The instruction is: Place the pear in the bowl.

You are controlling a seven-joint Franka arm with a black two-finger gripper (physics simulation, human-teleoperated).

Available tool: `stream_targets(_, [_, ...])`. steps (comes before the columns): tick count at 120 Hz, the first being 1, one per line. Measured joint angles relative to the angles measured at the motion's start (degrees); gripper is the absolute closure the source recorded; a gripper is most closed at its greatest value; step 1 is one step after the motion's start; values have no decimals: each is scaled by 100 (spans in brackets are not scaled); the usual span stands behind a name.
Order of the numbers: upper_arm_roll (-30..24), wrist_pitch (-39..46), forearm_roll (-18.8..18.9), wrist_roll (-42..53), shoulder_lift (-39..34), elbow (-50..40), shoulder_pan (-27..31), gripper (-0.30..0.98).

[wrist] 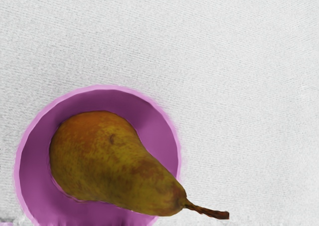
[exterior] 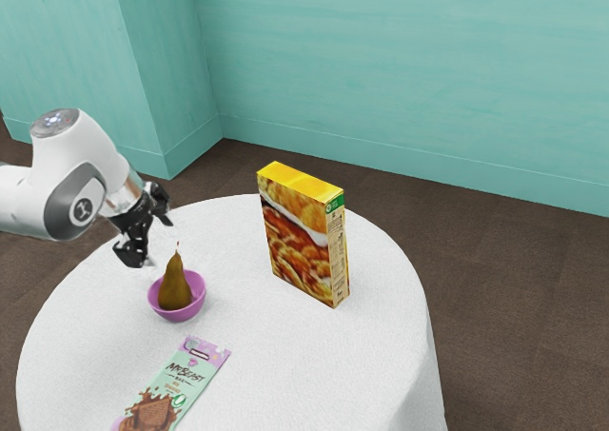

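Teal walls (exterior: pixel 381 79) | dark brown floor (exterior: pixel 514 288) | round table (exterior: pixel 285 355), white cloth

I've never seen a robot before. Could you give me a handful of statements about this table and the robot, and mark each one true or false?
1. The pear is in the bowl. True.
2. The gripper is shut on the pear. False: the gripper is open, above the pear and apart from it.
3. The chocolate bar lies on the table. True.
4. The yellow-topped box has fallen flat. False: the yellow-topped box stands upright.
5. The bowl is green. False: the bowl is pinkish purple.
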Motion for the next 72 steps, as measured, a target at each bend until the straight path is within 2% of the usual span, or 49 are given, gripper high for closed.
stream_targets(16, [-247, -1172, 2, 640, -1679, 118, 15, 4])
stream_targets(25, [-308, -2034, -7, 1269, -1846, 1185, -53, 3])
stream_targets(36, [-314, -3165, -15, 2149, -1240, 2927, -243, 3])
stream_targets(54, [-292, -4973, -60, 3743, 1317, 6447, -422, 2])
stream_targets(61, [-269, -5535, -85, 4310, 1688, 6952, -458, 2])
stream_targets(72, [-255, -6137, -86, 5100, 1809, 7156, -388, 2])
